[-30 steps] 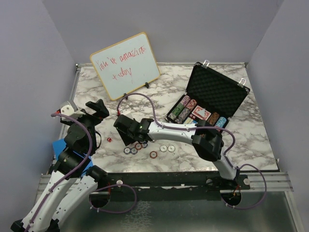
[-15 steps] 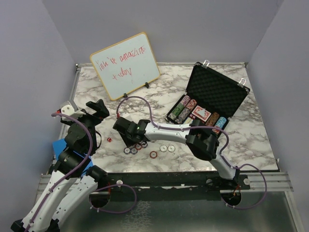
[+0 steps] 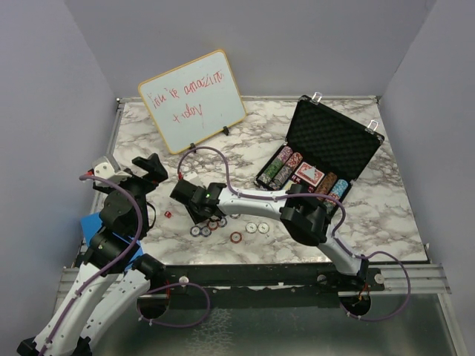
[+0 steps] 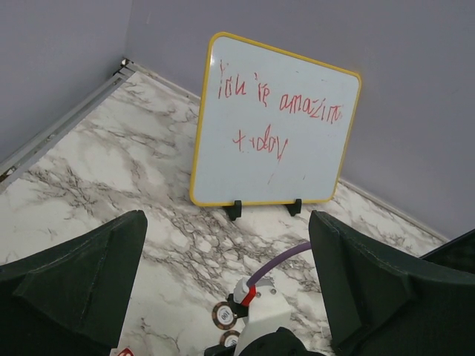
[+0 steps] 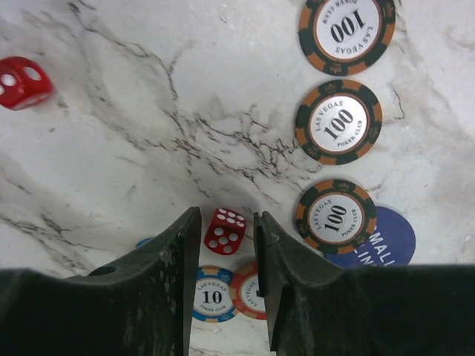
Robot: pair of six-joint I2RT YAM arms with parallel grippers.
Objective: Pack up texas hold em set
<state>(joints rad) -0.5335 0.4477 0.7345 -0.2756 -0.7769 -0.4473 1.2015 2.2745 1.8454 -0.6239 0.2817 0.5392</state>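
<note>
Your right arm reaches far over to the left, stretched out low over the marble table (image 3: 386,215). Its gripper (image 5: 226,215) points down at the table. The two fingers are a little way apart, one on each side of a tiny red die (image 5: 225,231). A thin bit of table shows on both sides of the die, so they are not squeezing it.

A second red die (image 5: 22,80) lies well apart, to the left. Three brown and black chips marked 100 (image 5: 338,122) lie in a row just right of the fingers. A blue disc (image 5: 386,241) peeks out from under the nearest one. A blue chip marked 10 (image 5: 211,294) and a red chip (image 5: 249,289) lie under the fingers.

Your left arm is folded up at the left side of the table. Its gripper (image 3: 151,167) hangs above the table with its fingers spread wide. It holds nothing and faces the whiteboard (image 3: 191,111) at the far left.

The black briefcase (image 3: 334,133) stands open at the far right. Rows of chips (image 3: 278,169) and a red card deck (image 3: 309,173) lie inside it.
</note>
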